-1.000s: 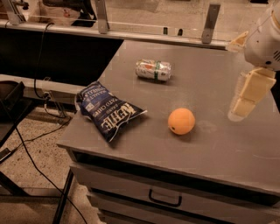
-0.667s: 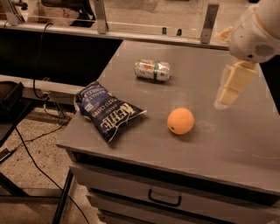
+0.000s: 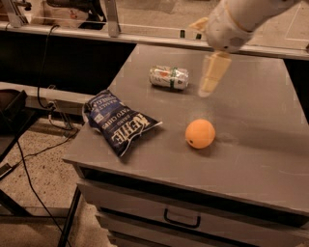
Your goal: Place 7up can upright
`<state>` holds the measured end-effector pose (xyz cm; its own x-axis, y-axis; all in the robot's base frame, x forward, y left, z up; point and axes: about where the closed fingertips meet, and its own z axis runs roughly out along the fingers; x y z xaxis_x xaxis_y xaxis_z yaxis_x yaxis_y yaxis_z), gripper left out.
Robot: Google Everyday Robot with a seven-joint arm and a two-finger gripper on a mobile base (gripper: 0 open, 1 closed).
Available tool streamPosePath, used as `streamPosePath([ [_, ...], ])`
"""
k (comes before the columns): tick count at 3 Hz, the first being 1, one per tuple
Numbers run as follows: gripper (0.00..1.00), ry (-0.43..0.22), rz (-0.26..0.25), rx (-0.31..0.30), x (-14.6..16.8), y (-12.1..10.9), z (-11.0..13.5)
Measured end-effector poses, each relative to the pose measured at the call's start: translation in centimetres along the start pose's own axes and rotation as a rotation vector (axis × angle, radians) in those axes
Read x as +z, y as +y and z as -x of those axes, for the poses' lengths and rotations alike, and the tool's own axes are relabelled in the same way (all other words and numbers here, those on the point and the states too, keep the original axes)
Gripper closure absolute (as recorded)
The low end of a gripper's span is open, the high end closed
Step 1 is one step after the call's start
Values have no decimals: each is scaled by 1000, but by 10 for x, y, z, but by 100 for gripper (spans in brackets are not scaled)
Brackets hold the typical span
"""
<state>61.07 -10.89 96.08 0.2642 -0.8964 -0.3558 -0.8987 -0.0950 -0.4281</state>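
The can is lying on its side near the back of the grey surface, and the gripper is hanging just to its right with its fingers wide open, holding nothing, while an orange and a chip bag are sitting nearer the front.

Reads as a robotics lab or test bay, not a home: a plain grey drawer cabinet with a black pull handle, and loose black cables trailing over a bare speckled floor. A metal-framed glass partition runs along the back. The robot's pale gripper hangs over the cabinet top just right of a 7up can lying on its side, with a chip bag and an orange set out like test props.
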Motion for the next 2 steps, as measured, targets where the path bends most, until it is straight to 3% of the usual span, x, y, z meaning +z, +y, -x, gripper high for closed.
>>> streamPosePath([
  [1, 0, 2, 23, -50, 38, -24, 33],
  [2, 0, 55, 53, -16, 64, -34, 46],
])
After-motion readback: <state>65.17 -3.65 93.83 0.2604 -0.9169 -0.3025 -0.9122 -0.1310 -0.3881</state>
